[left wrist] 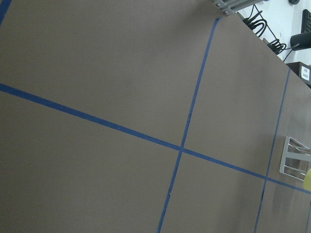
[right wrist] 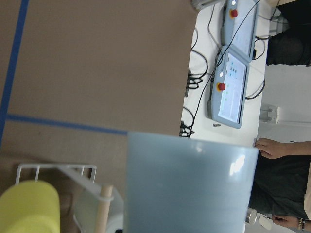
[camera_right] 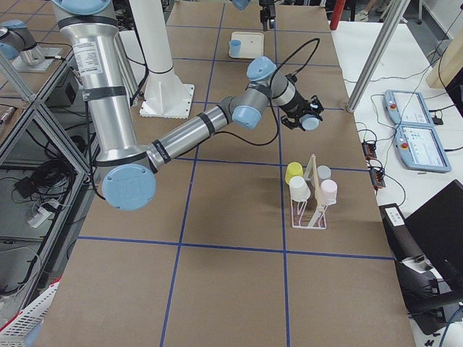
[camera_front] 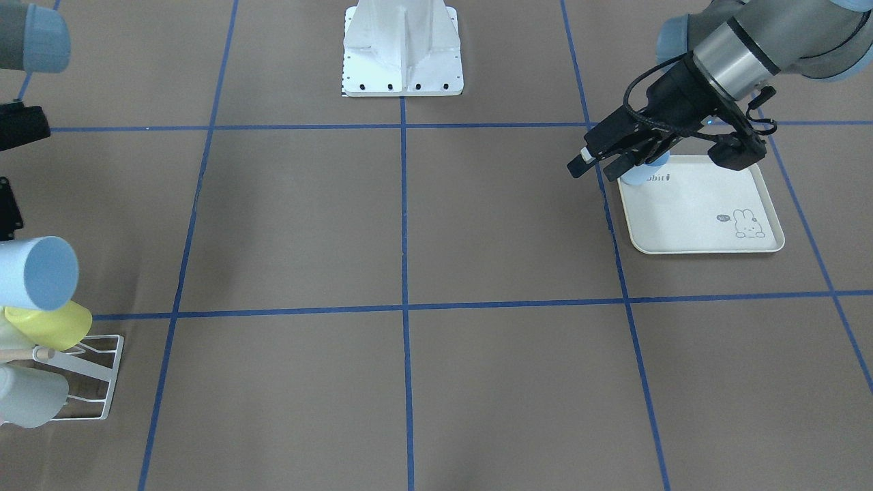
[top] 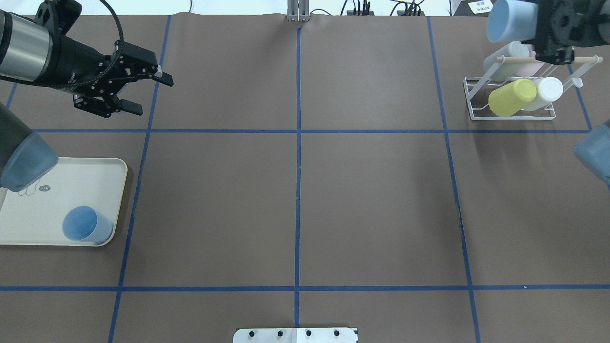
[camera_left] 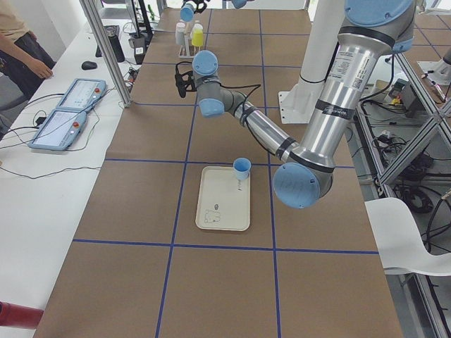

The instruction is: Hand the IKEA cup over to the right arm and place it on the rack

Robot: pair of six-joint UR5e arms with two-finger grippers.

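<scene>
- Nearby, a cream tray (top: 121,167) lay on the bench (top: 295,200), with one blue cup (top: 87,224) standing in its corner.
- Further out, the left pincer (top: 151,95) hung over bare bench, well apart from the tray. Its jaws were wide and held nothing.
- Far across, the white rack (top: 476,102) stood with a yellow cup (top: 512,97) and a white cup (top: 545,93) on its prongs. More pale cups sat behind the wooden dowel (top: 514,59).
- Furthest off, the right pincer (top: 548,33) gripped a pale blue IKEA cup (top: 510,21) on its side, up in the air just above the rack.
- I think the hand-over was done, and the step now was putting this cup on the rack.
- Next, I think the right arm needed to find a free prong, tip the cup's mouth over it, go down slowly, and only then let go. It had to be careful not to bump the other cups.
</scene>
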